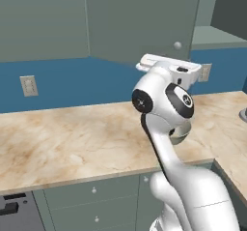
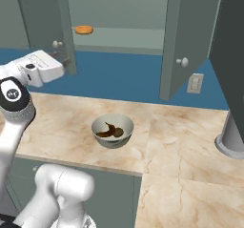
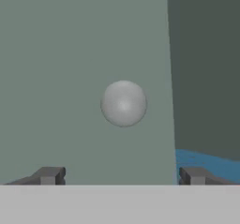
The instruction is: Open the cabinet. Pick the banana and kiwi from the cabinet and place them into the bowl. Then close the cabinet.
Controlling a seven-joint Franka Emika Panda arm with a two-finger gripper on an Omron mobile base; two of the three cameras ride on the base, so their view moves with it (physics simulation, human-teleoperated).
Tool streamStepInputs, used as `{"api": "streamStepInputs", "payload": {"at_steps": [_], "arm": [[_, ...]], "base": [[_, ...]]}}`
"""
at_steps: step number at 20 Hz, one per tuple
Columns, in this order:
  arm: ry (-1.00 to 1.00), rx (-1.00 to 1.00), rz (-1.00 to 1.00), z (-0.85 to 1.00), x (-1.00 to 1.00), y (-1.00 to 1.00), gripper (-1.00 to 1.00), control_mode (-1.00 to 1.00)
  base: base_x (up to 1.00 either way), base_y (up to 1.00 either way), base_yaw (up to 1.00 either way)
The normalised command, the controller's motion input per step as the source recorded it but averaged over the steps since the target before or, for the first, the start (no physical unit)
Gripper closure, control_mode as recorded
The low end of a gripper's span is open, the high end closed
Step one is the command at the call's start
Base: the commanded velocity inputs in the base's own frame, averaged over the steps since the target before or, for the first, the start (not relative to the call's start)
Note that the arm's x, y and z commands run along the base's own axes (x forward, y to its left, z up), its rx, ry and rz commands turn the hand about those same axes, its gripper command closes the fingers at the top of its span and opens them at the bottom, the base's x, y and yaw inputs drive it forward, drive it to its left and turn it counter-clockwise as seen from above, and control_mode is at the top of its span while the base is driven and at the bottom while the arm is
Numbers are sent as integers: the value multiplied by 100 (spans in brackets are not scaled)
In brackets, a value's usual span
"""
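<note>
Knob [image 3: 123, 103] of open cabinet [image 2: 47, 22] door faces wide-open, empty claw [image 3: 122, 175].

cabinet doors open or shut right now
Open. In the right base view both doors of the cabinet are swung outward, showing the shelf inside. The gripper faces the left door's knob, jaws spread, not gripping it.

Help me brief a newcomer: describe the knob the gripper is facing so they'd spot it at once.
Start at the cabinet standing open above the blue wall. Its left door swings out toward the arm, and low on that door sits a small round white knob, just ahead of the open gripper. The other knob is on the right door.
</note>
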Motion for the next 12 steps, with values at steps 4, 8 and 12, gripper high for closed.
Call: {"api": "streamStepInputs", "payload": {"at_steps": [4, 8, 12], "arm": [[8, 6, 0, -28, 100, -58, -100, -100], [7, 0, 0, -28, 100, -32, -100, -100], [5, 0, 0, -25, 100, -29, -100, -100]], "base": [[0, 0, 0], [0, 0, 0], [0, 0, 0]]}}
